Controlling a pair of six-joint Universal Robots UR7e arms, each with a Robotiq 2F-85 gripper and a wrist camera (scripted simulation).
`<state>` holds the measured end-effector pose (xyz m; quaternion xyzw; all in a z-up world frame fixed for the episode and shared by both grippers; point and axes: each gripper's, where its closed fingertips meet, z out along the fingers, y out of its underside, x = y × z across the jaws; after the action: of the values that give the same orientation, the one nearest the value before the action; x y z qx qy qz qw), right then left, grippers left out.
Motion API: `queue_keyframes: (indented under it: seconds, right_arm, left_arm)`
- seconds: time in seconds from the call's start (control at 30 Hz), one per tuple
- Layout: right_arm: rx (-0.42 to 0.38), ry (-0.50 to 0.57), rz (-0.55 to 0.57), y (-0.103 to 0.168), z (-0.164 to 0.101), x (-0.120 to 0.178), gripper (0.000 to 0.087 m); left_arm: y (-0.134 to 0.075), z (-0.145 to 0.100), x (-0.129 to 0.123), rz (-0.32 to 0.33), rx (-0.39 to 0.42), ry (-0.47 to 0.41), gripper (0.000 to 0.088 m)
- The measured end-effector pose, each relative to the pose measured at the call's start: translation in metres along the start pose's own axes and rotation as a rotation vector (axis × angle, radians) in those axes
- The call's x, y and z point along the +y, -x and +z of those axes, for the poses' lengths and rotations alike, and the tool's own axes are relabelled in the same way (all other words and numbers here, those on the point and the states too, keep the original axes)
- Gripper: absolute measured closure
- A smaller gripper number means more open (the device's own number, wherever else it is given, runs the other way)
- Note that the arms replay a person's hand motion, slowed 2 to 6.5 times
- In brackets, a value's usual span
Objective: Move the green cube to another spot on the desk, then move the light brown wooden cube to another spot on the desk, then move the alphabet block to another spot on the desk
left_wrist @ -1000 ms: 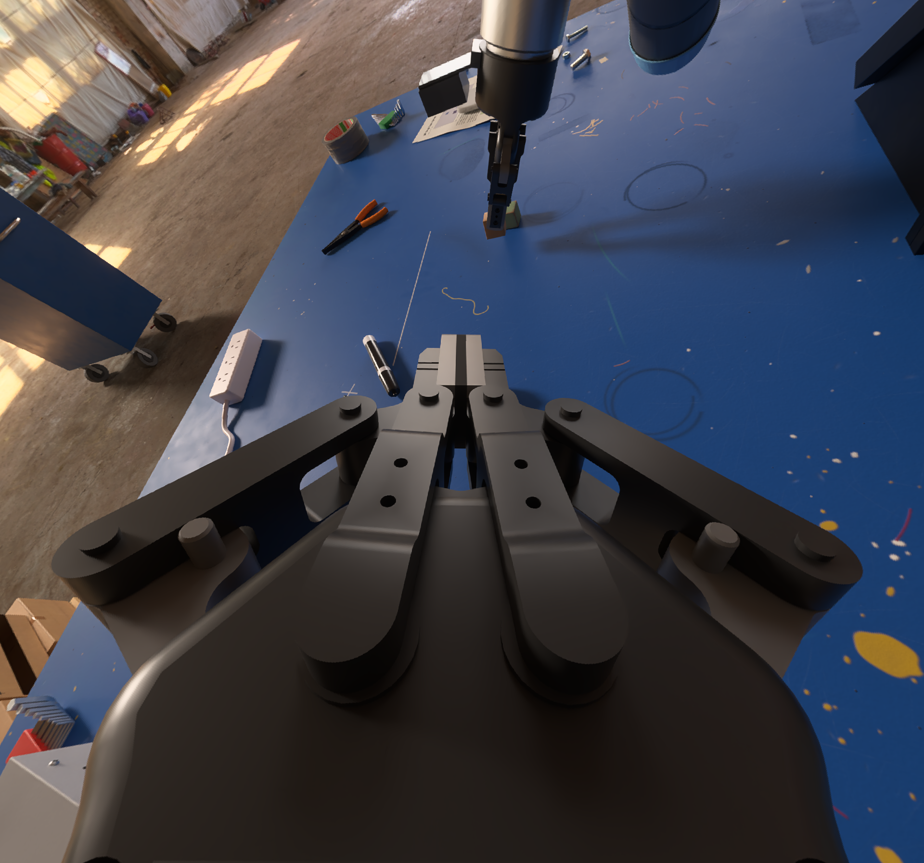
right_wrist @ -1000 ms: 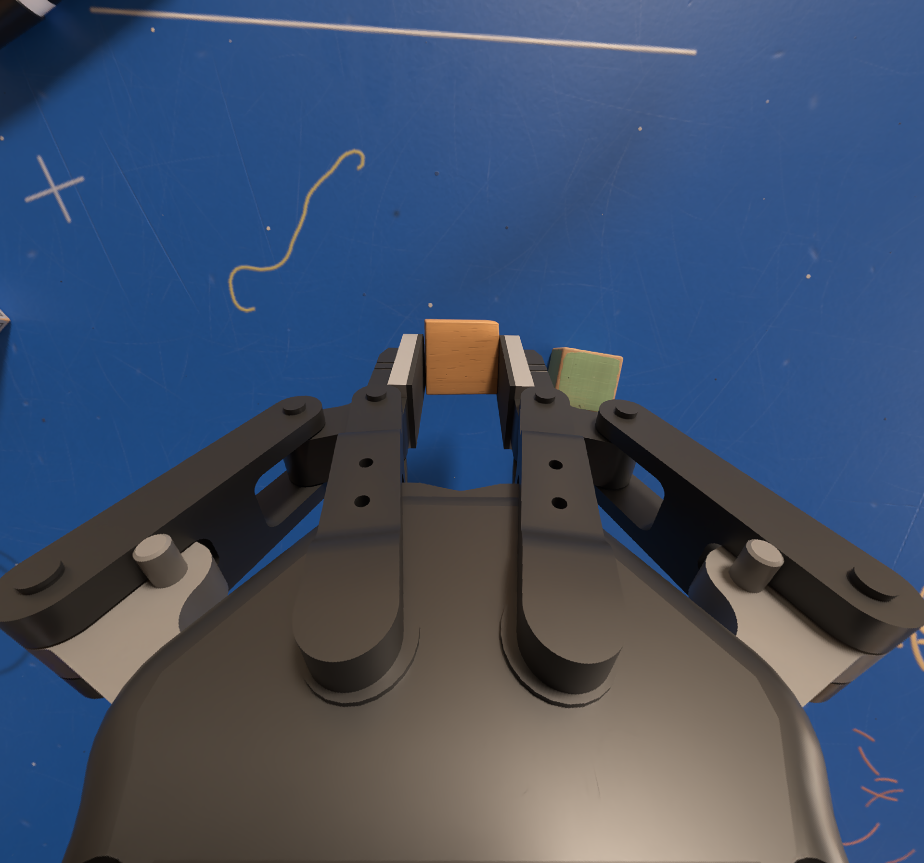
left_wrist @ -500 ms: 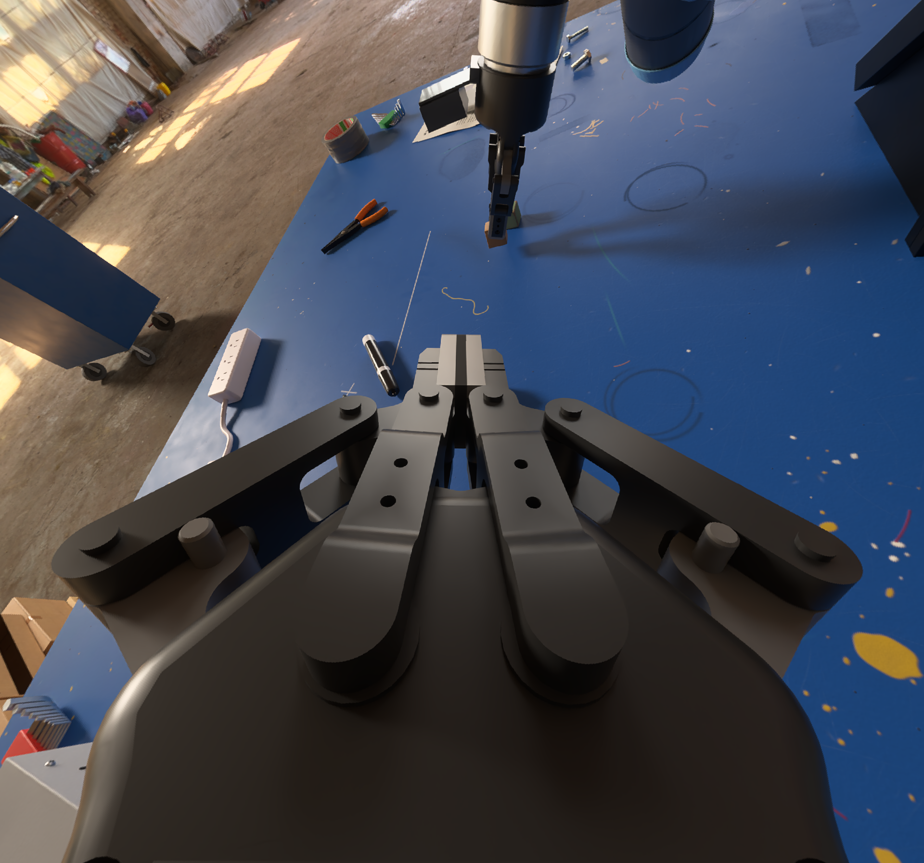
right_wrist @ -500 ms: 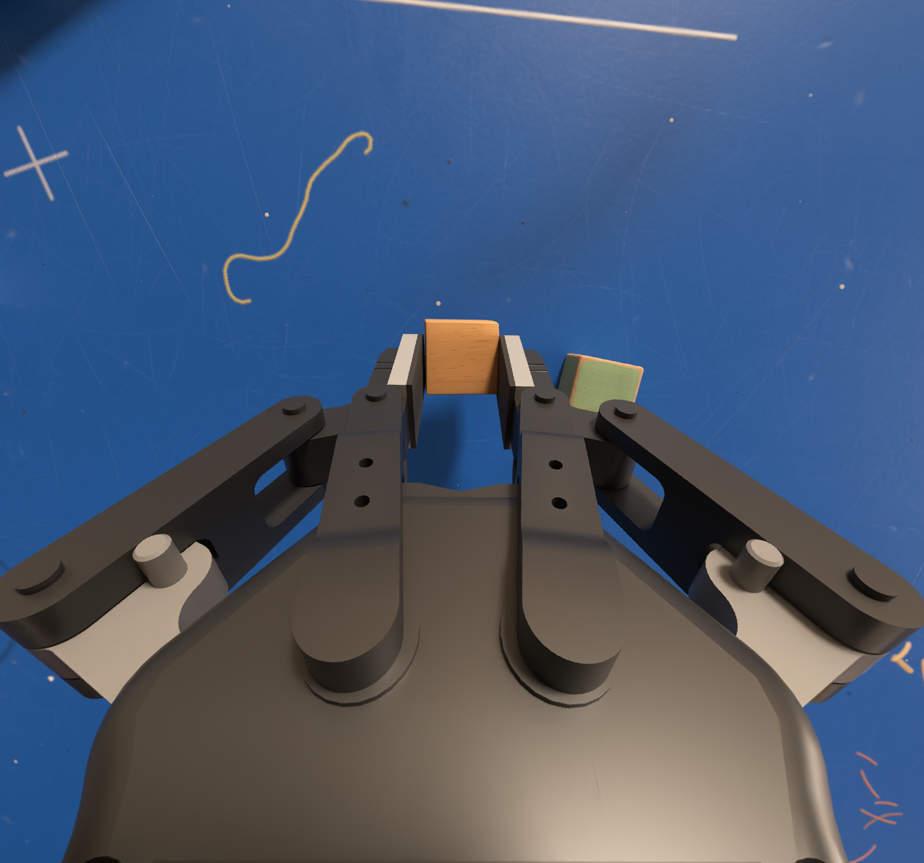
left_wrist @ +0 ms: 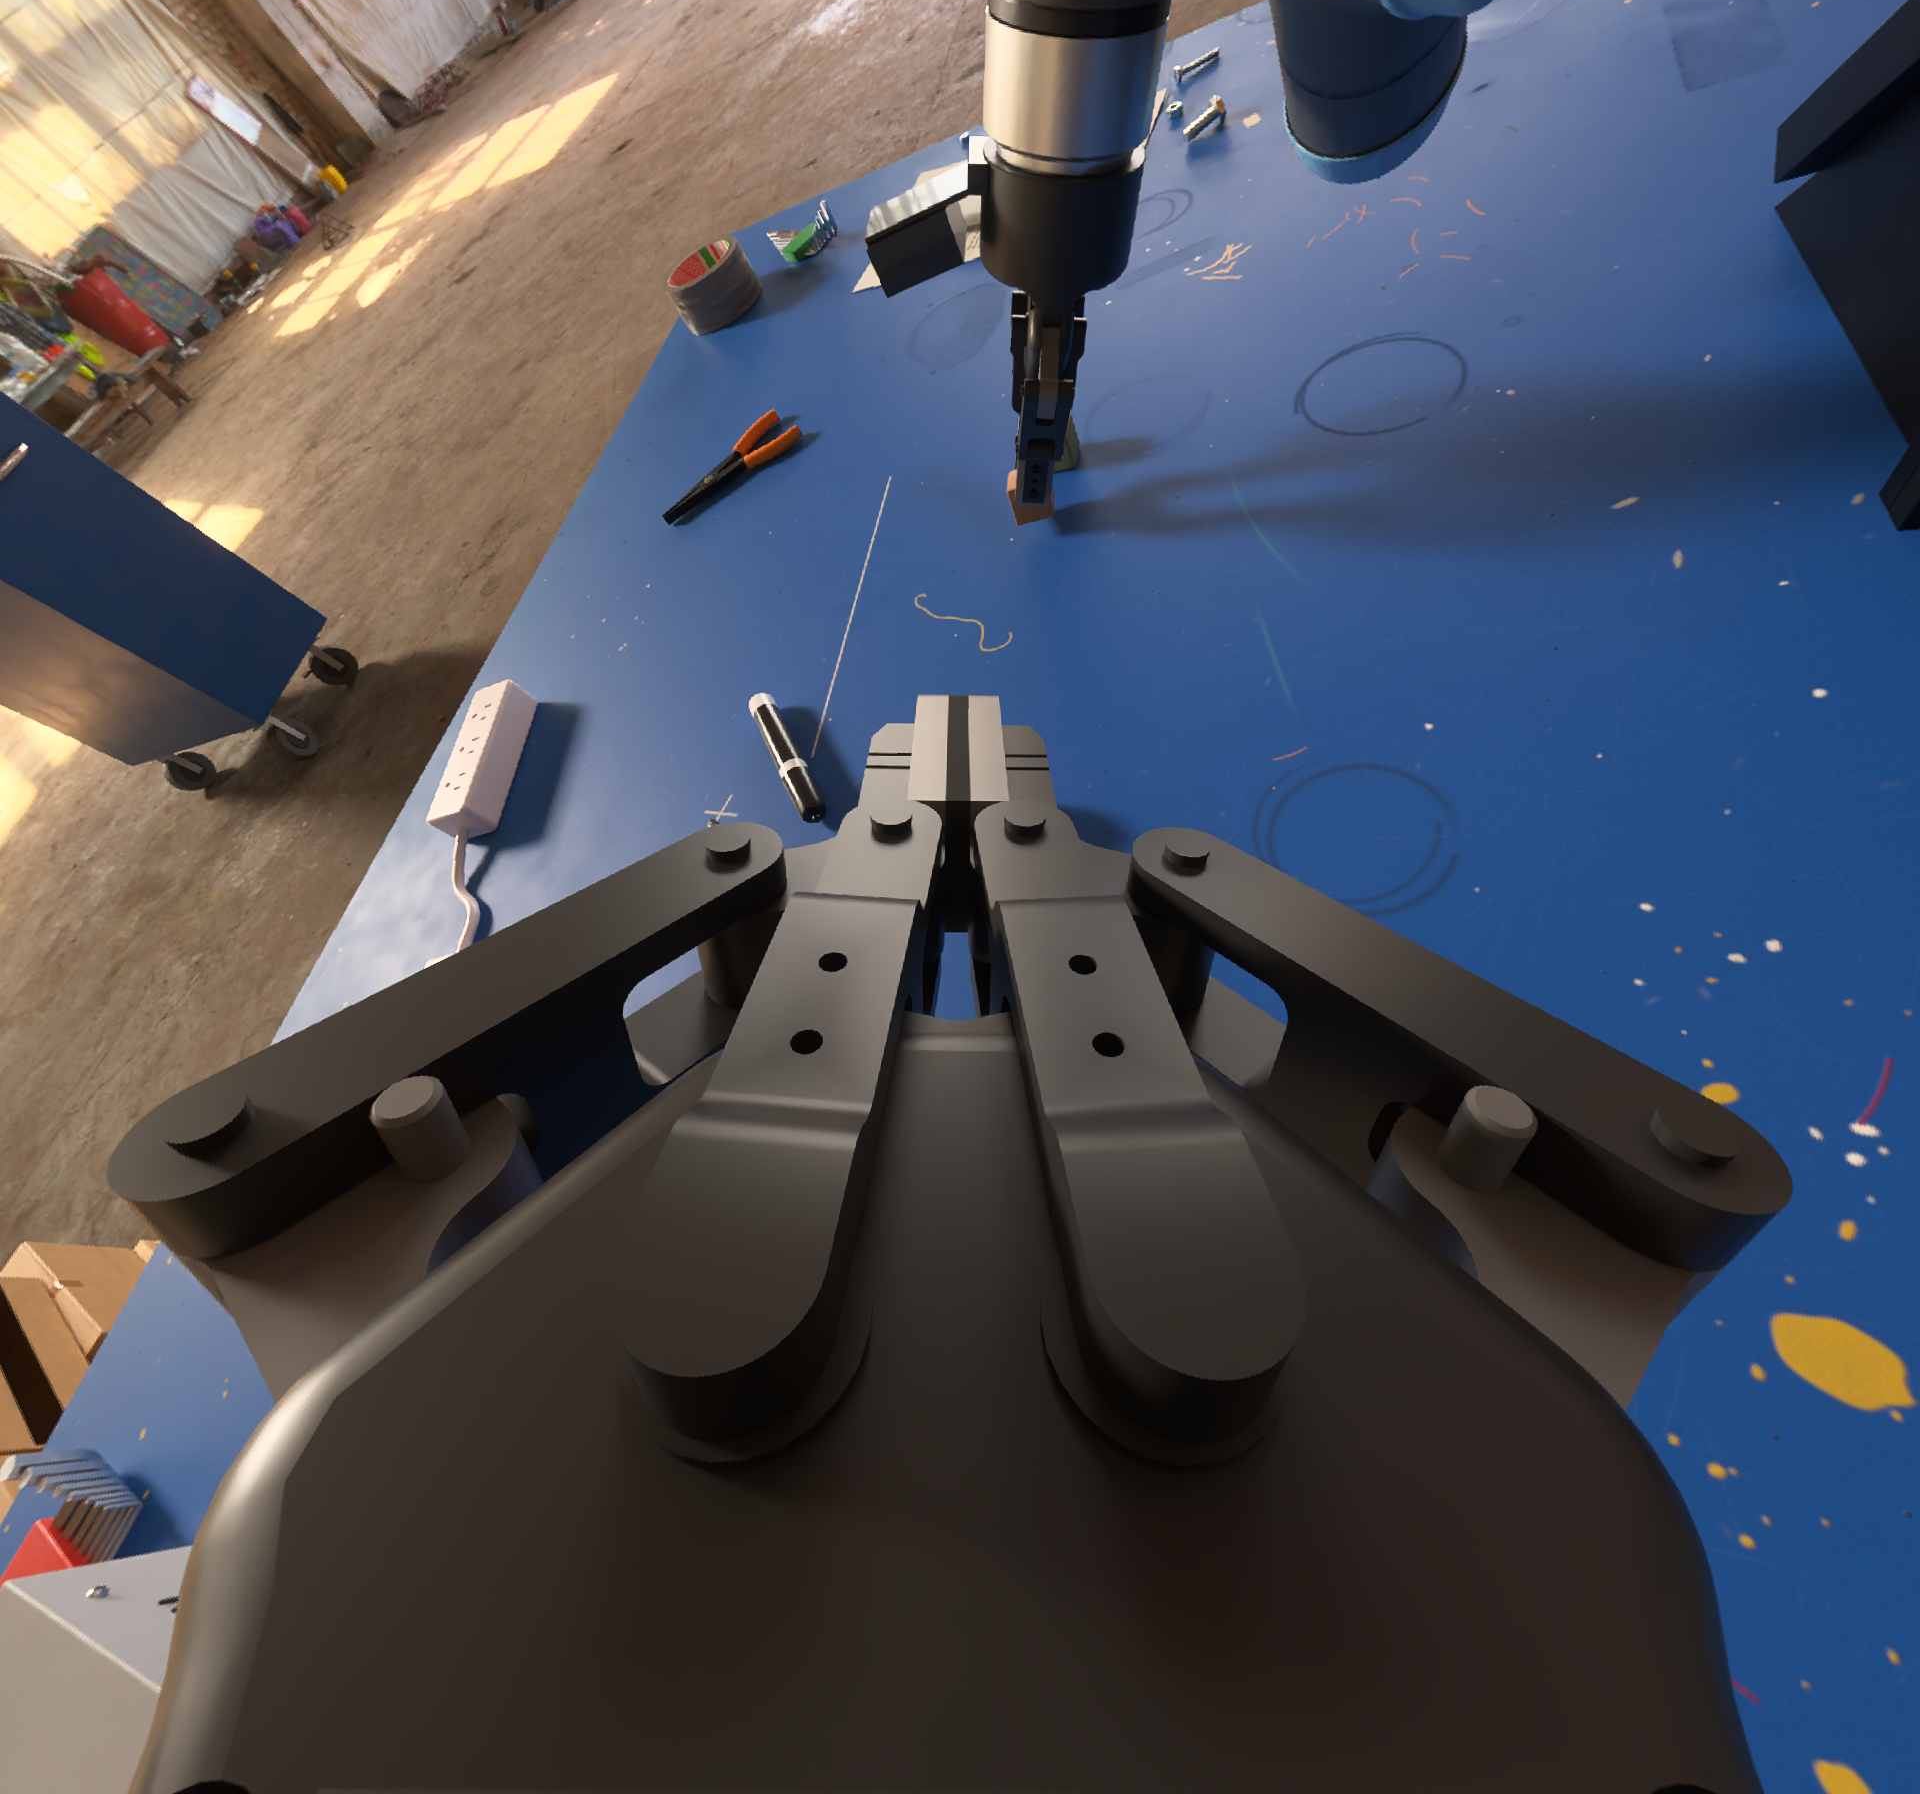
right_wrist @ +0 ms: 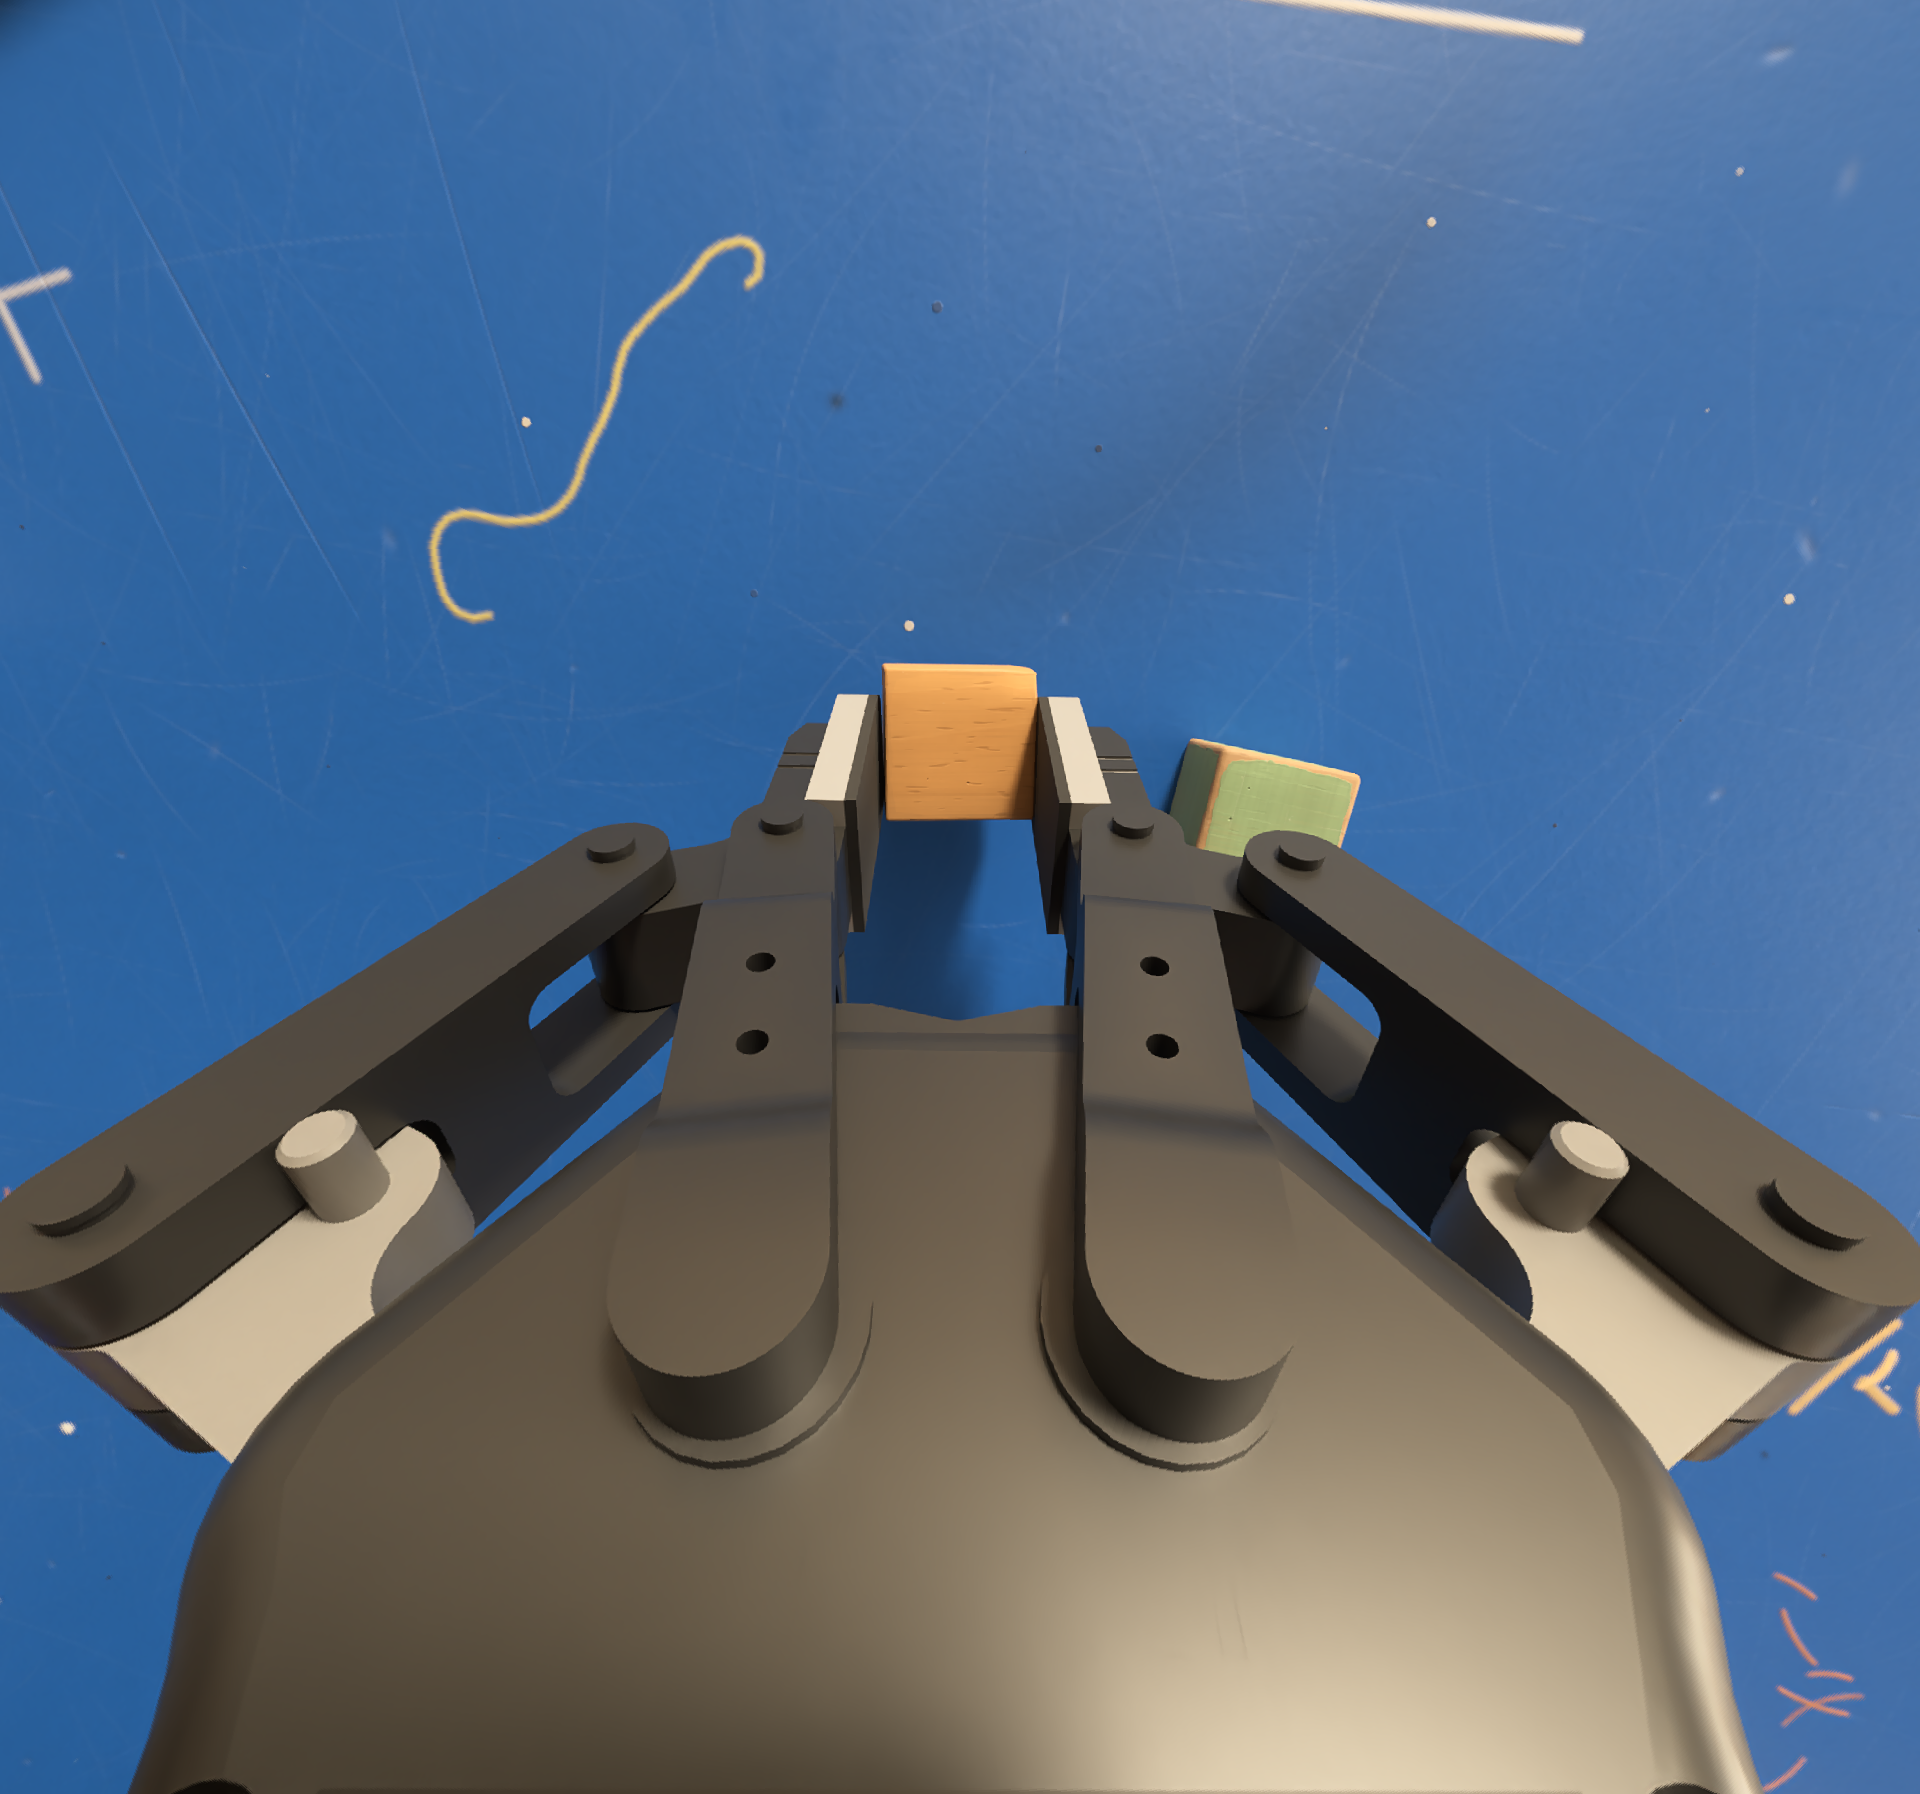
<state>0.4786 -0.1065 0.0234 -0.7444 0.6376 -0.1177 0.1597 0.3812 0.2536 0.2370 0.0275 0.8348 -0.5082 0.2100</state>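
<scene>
Left pincer (left_wrist: pixel 957 745) nearest, clenched on nothing, hovering above blue surface (left_wrist: pixel 1455 664), well apart from cubes.

Right pincer (right_wrist: pixel 958 747) grasping light brown wooden cube (right_wrist: pixel 958 742), pads flat on two opposite side faces; whether cube touches surface, cannot tell.

Judgement: cube light, rigid, smooth wood, slightly slippery; parallel flat faces suit mid-height grip.

Green cube (right_wrist: pixel 1270 799) just beside wooden cube, right of it, resting on surface, tilted relative to it.

Alphabet block not visible.
</scene>
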Motion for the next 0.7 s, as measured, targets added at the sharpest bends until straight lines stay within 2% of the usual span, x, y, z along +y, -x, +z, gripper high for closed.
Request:
queue_keyframes:
  seconds: [0.7]
  right_arm:
    - [0.017, 0.008, -0.005, -0.0035, 0.0045, 0.0005, 0.0613]
  left_arm:
    - [-0.0024, 0.0025, 0.0015, 0.009, 0.007, 0.013, 0.0877]
